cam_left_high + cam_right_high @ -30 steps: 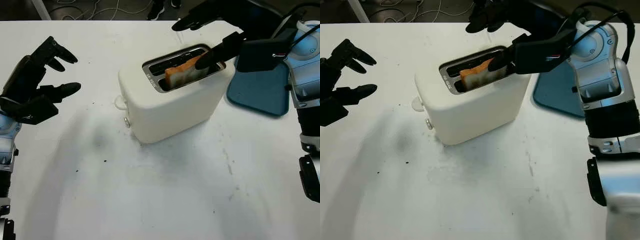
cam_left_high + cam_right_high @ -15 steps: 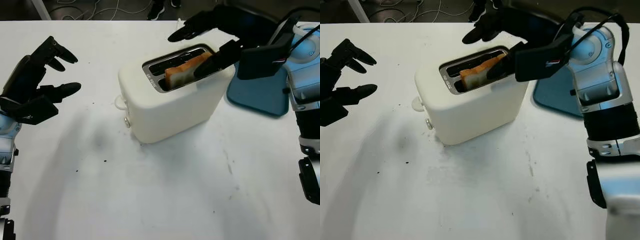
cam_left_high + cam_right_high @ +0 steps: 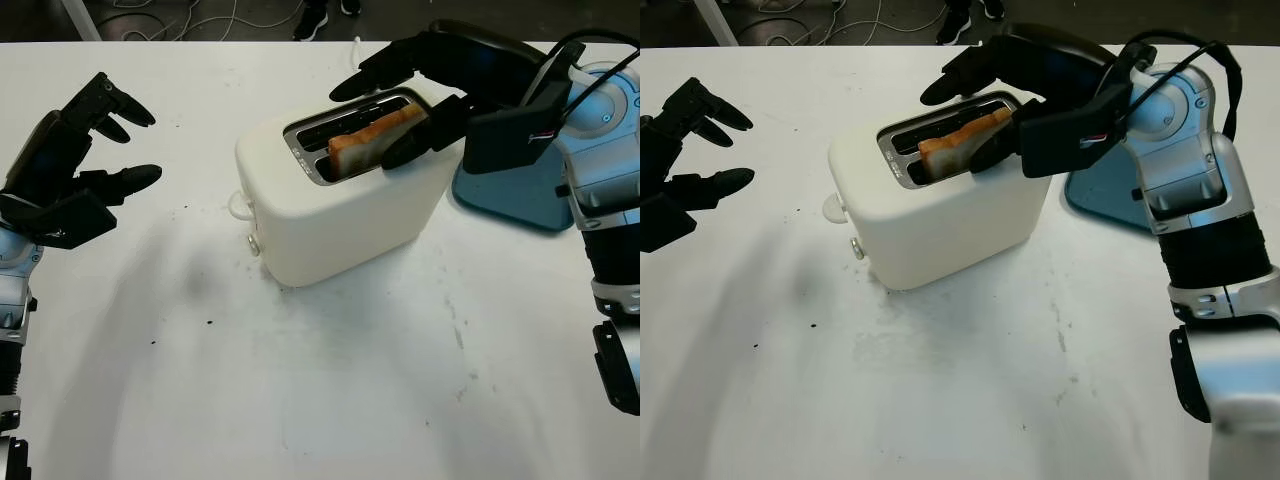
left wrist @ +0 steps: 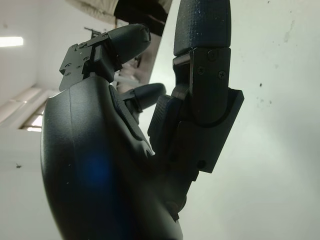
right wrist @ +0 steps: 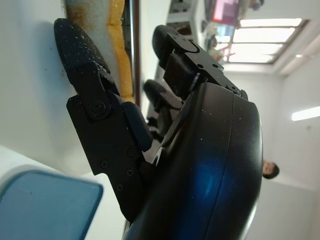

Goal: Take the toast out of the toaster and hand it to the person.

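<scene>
So the white toaster is sitting pretty much dead centre on the white table, angled so its slots run toward 2 o'clock. One slice of toast pokes up out of the slot nearer the robot, tilted, with its high end toward the right hand. It's still partly down in the slot, not clear of the toaster.

Right hand is over the top of the toaster at about 1 o'clock from its middle. The thumb is just off the near face of the toast's raised end, and the other fingers reach over the far side of the slots, above the toaster top. From the right wrist view you can see the thumb close to the bread, but I honestly can't tell if the far fingers are touching it, but either way it's not a proper grip yet.

Left hand is way off at 9 o'clock from the toaster, up off the table, open, holding nothing.

Blue tray lies at 3 o'clock, just beside the toaster, partly under the right forearm.
</scene>
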Controlling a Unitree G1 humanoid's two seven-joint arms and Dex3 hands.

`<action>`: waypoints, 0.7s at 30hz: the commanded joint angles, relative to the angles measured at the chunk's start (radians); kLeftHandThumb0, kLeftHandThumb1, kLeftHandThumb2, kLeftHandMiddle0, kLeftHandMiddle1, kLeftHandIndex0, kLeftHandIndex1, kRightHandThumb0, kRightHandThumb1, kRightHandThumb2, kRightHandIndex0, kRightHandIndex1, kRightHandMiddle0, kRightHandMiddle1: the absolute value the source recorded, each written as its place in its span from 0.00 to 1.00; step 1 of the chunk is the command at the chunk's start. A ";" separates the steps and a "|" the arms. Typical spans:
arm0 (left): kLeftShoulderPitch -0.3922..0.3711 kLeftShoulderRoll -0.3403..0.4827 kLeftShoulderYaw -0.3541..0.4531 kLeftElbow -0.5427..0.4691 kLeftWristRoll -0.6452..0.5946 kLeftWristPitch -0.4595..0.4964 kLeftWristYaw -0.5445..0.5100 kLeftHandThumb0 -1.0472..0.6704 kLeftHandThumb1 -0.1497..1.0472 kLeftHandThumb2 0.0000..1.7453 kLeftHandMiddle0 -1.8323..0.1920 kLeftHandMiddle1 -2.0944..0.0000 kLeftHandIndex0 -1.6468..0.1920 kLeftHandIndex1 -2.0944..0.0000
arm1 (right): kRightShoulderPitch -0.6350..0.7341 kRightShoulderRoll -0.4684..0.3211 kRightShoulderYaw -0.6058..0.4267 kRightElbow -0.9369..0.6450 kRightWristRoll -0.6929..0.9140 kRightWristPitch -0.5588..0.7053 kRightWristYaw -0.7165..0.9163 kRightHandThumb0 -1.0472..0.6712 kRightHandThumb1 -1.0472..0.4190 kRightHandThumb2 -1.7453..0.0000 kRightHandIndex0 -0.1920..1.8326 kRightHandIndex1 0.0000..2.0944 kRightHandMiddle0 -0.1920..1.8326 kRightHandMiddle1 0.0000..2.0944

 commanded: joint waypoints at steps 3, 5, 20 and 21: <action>0.016 -0.003 0.004 -0.016 -0.006 0.012 -0.005 0.00 0.89 0.24 0.91 0.20 0.90 0.28 | 0.028 0.017 0.017 0.011 -0.012 -0.050 -0.011 0.27 0.19 1.00 0.31 0.35 0.45 0.02; 0.017 -0.003 0.004 -0.015 -0.003 0.011 -0.001 0.00 0.89 0.23 0.91 0.20 0.90 0.28 | 0.031 0.027 0.013 0.021 -0.003 -0.058 -0.018 0.29 0.19 1.00 0.32 0.36 0.45 0.02; 0.023 -0.004 0.006 -0.021 -0.004 0.013 0.000 0.00 0.89 0.23 0.91 0.19 0.90 0.27 | 0.046 0.017 0.027 0.006 -0.022 -0.056 -0.011 0.39 0.18 1.00 0.54 0.44 0.63 0.10; 0.024 -0.003 0.006 -0.022 -0.003 0.014 0.001 0.00 0.89 0.23 0.91 0.19 0.90 0.27 | 0.046 0.013 0.030 0.003 -0.023 -0.059 -0.005 0.38 0.18 1.00 0.54 0.47 0.63 0.10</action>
